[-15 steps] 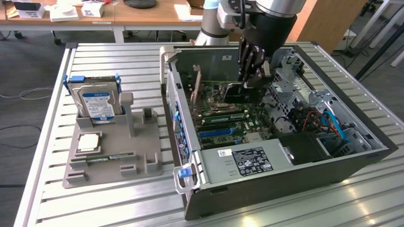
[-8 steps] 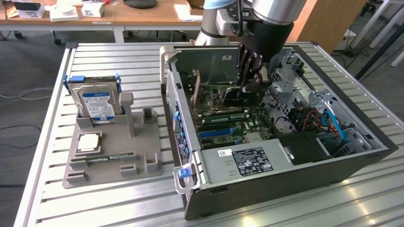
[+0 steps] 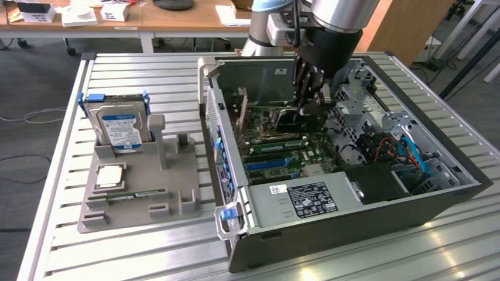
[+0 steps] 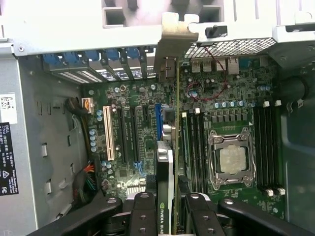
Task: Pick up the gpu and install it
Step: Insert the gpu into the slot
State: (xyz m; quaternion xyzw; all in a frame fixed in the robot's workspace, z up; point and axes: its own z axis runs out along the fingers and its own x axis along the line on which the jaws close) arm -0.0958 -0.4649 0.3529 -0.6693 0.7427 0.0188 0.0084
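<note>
The gpu (image 4: 165, 167) stands on edge between my fingers, a thin dark card with a tan edge. Its metal end bracket (image 4: 172, 44) sits against the slotted rear wall of the open computer case (image 3: 258, 240). My gripper (image 4: 170, 216) is shut on the card's near end, one black finger on each face. The card hangs low over the expansion slots (image 4: 129, 132) of the green motherboard (image 4: 211, 98); I cannot tell whether it is seated. In the exterior view my gripper (image 3: 311, 108) reaches down into the case, with the gpu (image 3: 286, 120) dark beneath it.
A CPU socket (image 4: 231, 160) and memory slots (image 4: 268, 147) lie beside the card. The power supply (image 3: 308, 199) fills the case's near end. On the exterior view's left, a grey holder (image 3: 180, 175) carries a silver hard drive (image 3: 119, 126), a chip (image 3: 109, 175) and a memory strip (image 3: 137, 195).
</note>
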